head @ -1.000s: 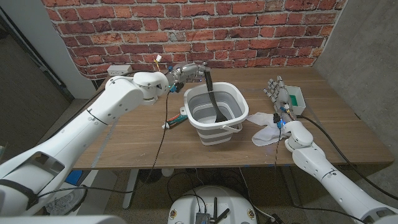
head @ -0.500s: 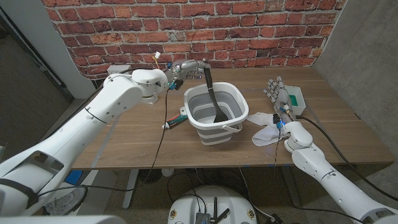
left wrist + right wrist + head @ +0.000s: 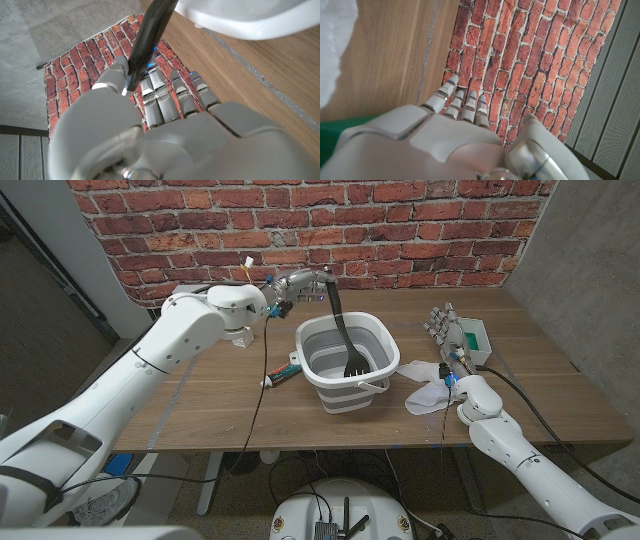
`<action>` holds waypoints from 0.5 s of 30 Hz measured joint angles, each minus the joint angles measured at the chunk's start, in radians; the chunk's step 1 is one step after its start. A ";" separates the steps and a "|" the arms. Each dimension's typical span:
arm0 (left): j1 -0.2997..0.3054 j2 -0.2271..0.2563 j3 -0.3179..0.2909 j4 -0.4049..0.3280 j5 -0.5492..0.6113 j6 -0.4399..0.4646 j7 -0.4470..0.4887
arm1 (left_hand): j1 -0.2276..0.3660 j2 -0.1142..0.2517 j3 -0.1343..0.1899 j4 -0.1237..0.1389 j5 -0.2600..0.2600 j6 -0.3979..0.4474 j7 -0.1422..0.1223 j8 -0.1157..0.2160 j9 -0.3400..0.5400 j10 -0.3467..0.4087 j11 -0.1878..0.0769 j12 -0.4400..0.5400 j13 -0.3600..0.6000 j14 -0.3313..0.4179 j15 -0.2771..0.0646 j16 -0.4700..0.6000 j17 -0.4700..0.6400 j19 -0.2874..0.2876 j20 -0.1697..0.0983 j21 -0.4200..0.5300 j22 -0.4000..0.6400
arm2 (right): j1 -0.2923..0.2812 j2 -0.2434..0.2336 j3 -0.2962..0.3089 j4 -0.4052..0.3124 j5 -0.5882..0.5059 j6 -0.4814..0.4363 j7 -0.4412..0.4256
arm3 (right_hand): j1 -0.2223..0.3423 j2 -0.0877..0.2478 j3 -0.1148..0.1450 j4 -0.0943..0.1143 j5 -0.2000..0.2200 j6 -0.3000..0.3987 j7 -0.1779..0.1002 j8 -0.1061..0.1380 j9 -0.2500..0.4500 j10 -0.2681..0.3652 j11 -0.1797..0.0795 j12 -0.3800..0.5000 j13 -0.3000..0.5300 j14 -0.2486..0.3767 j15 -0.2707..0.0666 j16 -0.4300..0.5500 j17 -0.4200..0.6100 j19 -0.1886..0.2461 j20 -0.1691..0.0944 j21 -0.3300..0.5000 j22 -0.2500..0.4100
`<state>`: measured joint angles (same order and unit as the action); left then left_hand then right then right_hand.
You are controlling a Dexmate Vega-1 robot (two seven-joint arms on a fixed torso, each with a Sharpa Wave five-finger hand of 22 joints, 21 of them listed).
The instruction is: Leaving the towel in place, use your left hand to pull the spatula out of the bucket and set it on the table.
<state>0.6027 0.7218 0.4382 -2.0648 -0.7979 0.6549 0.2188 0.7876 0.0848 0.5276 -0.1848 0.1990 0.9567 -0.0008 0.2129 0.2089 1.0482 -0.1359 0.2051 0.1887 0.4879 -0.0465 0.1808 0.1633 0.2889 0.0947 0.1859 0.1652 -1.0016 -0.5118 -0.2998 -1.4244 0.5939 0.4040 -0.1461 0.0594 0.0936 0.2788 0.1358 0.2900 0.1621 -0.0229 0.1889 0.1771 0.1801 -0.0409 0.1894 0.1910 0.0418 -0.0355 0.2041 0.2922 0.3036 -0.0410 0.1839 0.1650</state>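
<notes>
White glossy arms, silver-grey segmented robot hand (image 3: 300, 283), black cables

The left hand (image 3: 300, 283) gripped the top of the black spatula (image 3: 343, 330), whose slotted blade hung inside the grey bucket (image 3: 345, 361), seemingly clear of the bottom. The right hand (image 3: 447, 332) stood beside the white towel (image 3: 427, 383).

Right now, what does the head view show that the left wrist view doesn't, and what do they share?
Head view alone: the spatula's slotted blade down inside the bucket, the white towel on the table beside it, and the right hand, holding nothing. Left wrist view alone: a close look at the fingers against the dark handle. Both share the left hand gripping the spatula, and the bucket's white rim.
</notes>
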 measured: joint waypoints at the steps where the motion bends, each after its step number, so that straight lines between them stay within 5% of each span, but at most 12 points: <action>1: -0.003 0.000 -0.001 0.001 -0.004 0.000 -0.002 | 0.000 0.000 0.000 0.000 0.000 -0.001 0.001 0.000 0.000 0.000 0.000 0.000 0.000 0.000 0.000 -0.001 0.000 0.000 0.000 0.000 0.000 | 0.000 0.000 0.000 -0.001 0.000 0.000 0.000 | 0.000 0.000 0.000 0.000 0.000 0.000 0.000 0.000 0.000 0.000 0.000 0.000 0.000 0.000 0.000 0.000 0.000 0.000 0.000 0.000 0.000; 15: -0.023 0.012 -0.013 -0.010 -0.038 0.014 -0.012 | 0.000 0.000 0.005 -0.005 -0.006 -0.001 0.002 0.000 0.003 0.004 0.004 0.000 -0.001 0.013 -0.002 -0.001 0.000 0.000 0.000 0.000 0.000 | -0.005 -0.003 0.002 -0.010 -0.001 0.000 0.000 | 0.000 0.000 0.000 0.000 0.000 0.000 0.000 0.000 0.000 0.000 0.000 0.000 0.000 0.000 0.000 0.000 0.000 0.000 0.000 0.000 0.000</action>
<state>0.5802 0.7339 0.4253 -2.0745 -0.8359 0.6685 0.2067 0.7876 0.0848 0.5331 -0.1902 0.1932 0.9553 0.0007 0.2130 0.2121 1.0526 -0.1315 0.2048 0.1881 0.5005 -0.0482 0.1798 0.1634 0.2891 0.0944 0.1859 0.1651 -1.0068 -0.5147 -0.2983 -1.4340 0.5925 0.4045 -0.1461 0.0594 0.0936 0.2787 0.1357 0.2900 0.1621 -0.0229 0.1889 0.1771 0.1800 -0.0409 0.1894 0.1910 0.0418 -0.0355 0.2041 0.2923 0.3036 -0.0410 0.1839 0.1650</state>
